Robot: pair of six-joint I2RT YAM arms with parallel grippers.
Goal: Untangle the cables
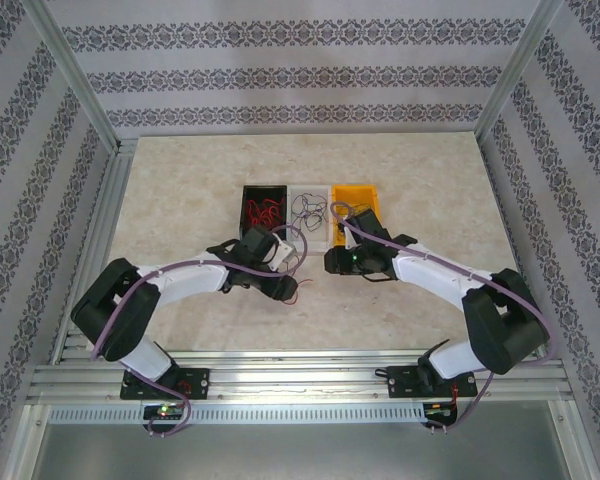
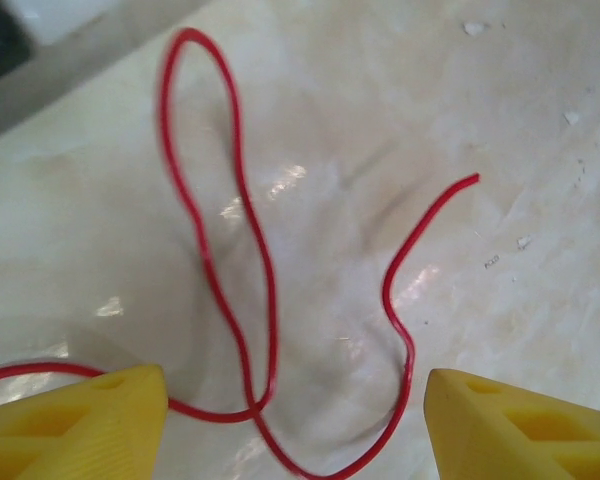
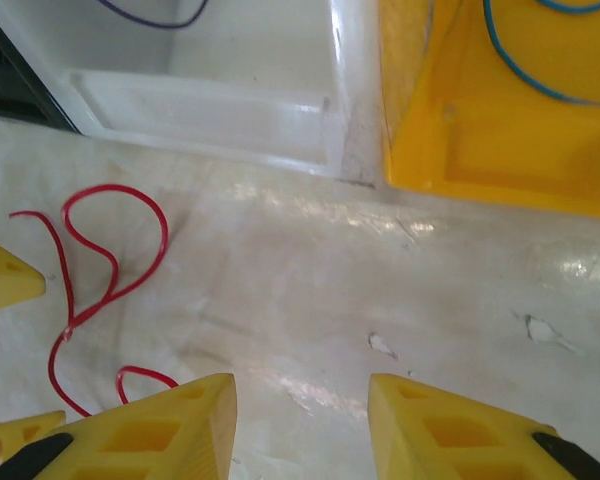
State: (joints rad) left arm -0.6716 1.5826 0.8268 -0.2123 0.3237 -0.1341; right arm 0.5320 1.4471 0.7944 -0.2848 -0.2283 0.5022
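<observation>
Wire (image 2: pixel 242 190), red, thin, limp: lies looped on pale marbled tabletop (image 2: pixel 500 120). Left gripper (image 2: pixel 295 410): jaws wide, straddling it, empty. Right gripper (image 3: pixel 302 420): part open, empty, nearby. Step, likely: pickup. Next calls for closing on one strand and lifting it clear.

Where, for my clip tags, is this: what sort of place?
Probably a robotics lab test cell: aluminium frame and patterned panels enclose the table; left arm and right arm bolted at its near edge; a black bin holds red wires.
</observation>
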